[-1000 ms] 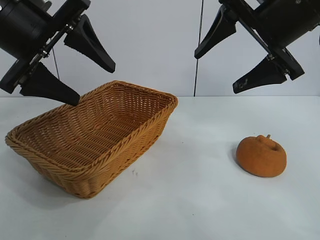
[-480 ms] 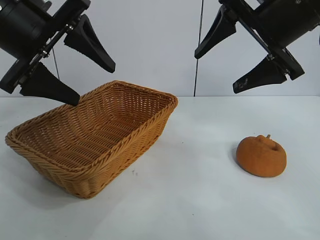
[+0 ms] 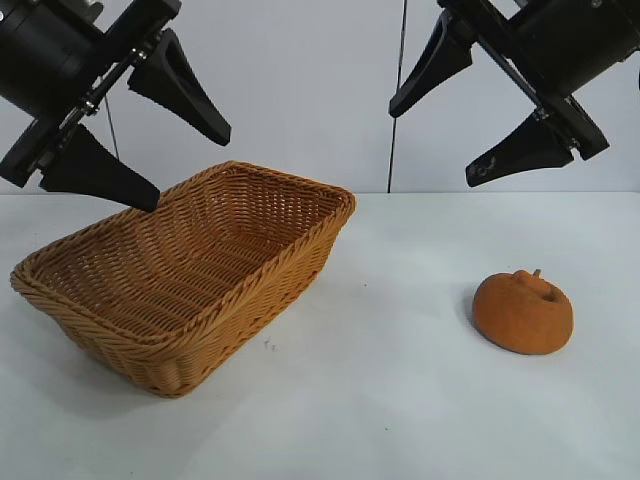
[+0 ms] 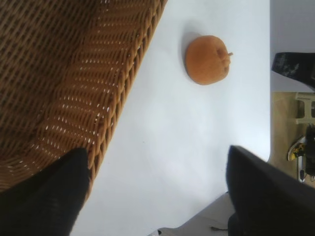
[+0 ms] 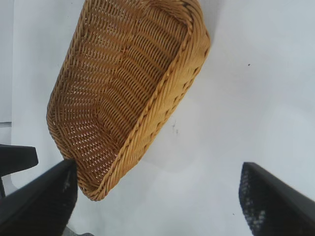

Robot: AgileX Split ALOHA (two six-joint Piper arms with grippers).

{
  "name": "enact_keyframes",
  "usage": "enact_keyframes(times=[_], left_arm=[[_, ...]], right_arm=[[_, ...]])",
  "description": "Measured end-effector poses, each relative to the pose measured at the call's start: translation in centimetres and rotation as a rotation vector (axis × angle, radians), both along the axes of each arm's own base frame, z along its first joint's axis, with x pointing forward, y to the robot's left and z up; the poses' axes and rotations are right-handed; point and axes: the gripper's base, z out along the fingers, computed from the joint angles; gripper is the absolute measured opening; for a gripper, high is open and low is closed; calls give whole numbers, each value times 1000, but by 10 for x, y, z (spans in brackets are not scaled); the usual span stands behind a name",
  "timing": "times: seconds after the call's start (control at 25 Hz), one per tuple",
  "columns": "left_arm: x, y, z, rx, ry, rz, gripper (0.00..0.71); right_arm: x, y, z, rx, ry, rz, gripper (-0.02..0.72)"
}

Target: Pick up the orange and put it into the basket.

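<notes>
The orange (image 3: pixel 523 312), a squat brownish-orange fruit with a short stem, rests on the white table at the right; the left wrist view shows the orange (image 4: pixel 207 59) too. The tan wicker basket (image 3: pixel 150 345) stands at the left with nothing in it, and the right wrist view takes in the basket (image 5: pixel 162 98) from above. My left gripper (image 3: pixel 190 165) hangs open above the basket's far left rim, holding nothing. My right gripper (image 3: pixel 432 142) hangs open high over the table, up and left of the orange, also holding nothing.
The white table (image 3: pixel 400 400) runs between basket and orange. A pale wall with a dark vertical seam (image 3: pixel 400 60) stands behind. Past the table edge, floor clutter (image 4: pixel 302 147) shows in the left wrist view.
</notes>
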Motion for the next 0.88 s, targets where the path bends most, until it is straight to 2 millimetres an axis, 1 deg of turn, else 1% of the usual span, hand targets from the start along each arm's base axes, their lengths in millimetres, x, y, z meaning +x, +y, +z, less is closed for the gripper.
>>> enact_keyframes(times=[0.36,0.44,0.56,0.64,0.76,0.88], left_arm=[[0,0,1,-3,-3,7,549],[-1,1,4,1,-8,12,549],[-10,7,18,49,-31,28,549],[-18,14,28,112,-40,47,549],[-31,26,42,178,-10,139,549],[-41,36,51,199,64,292,549]], right_arm=[[0,0,0,1,1,-1,610],[0,0,0,1,1,-1,610],[0,0,0,1,1,-1,610],[0,0,0,1,1,-1,610],[0,0,0,1,1,-1,610],[0,0,0,1,1,-1,610]])
